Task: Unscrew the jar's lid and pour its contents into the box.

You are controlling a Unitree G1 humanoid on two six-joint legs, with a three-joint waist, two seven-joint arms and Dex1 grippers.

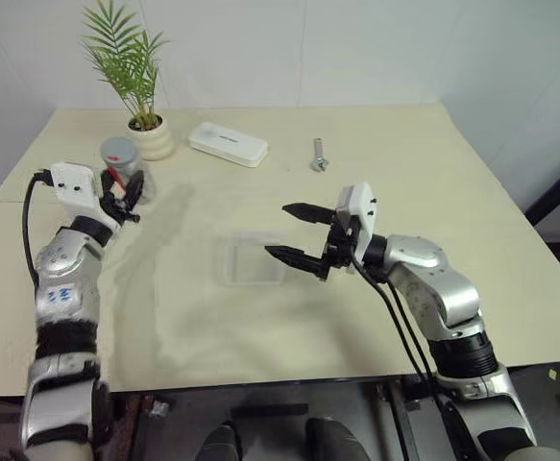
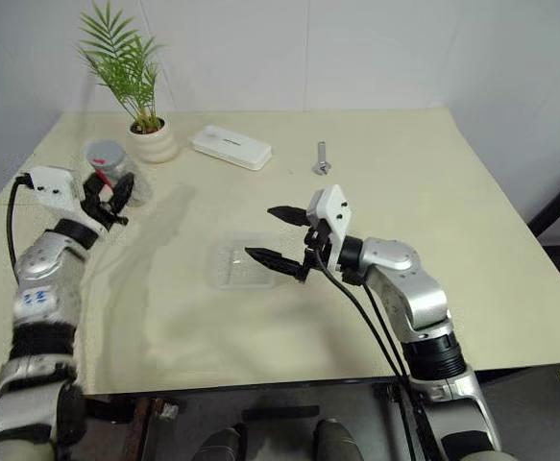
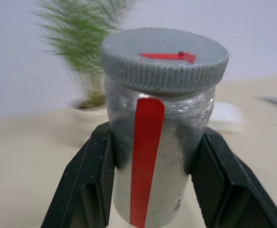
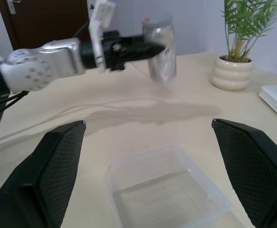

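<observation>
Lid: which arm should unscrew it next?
Right. The left claw is shut on the jar, lid on and exposed. The right claw is open and free over the box.

Silver arms, black jaws, white wrist housings, black cables.

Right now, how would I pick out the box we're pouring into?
On the cream table, look to the middle, just in front of the open right gripper. The box lies flat there: a clear, low-walled square tray, unlike the opaque white case near the plant pot.
</observation>
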